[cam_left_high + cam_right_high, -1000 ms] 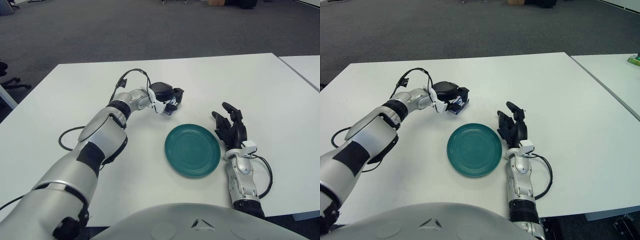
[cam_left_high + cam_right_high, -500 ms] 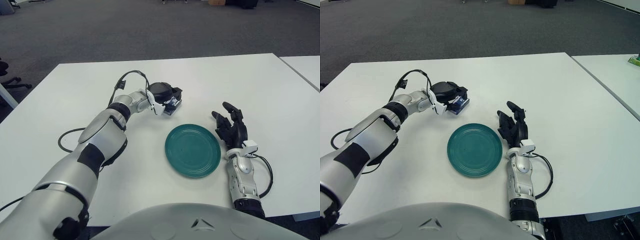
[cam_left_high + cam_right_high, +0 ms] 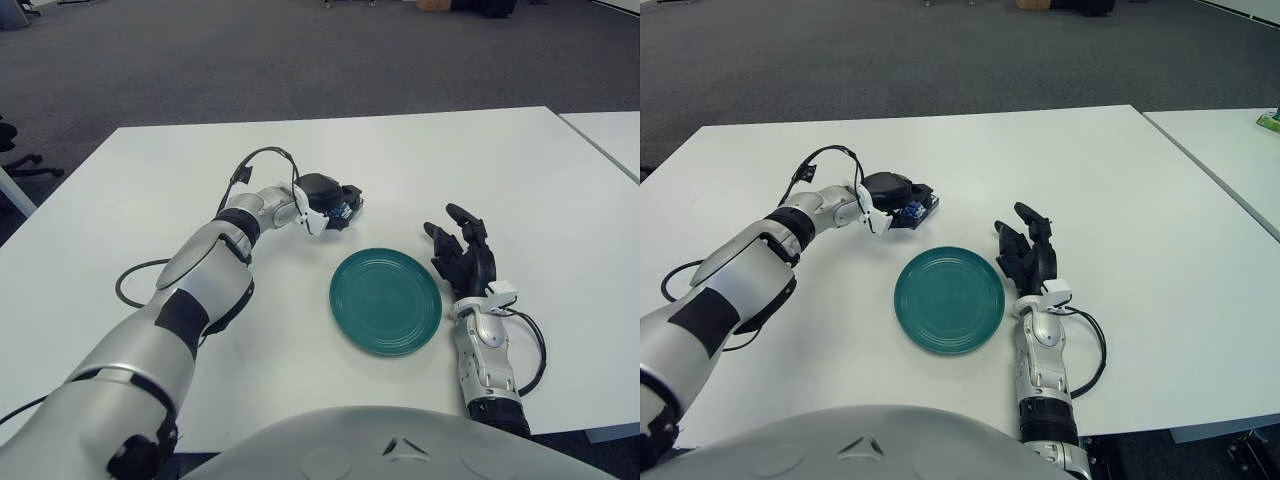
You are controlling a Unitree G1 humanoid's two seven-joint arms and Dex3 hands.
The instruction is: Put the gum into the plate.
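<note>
Two hands visible: left hand point(image 3: 335, 200) curled around the blue gum point(image 3: 343, 211) low over the white bench point(image 3: 480, 170), just far-left of the green plate point(image 3: 385, 300), while right hand point(image 3: 463, 258) shows beside the plate's right edge, fingers spread, holding nothing.

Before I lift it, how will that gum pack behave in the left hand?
The gum is a small, flat blue pack, so probably light and stiff. The left hand covers most of it, so the hold looks secure and shouldn't slip. Being flat, it shouldn't roll on the green plate.
</note>
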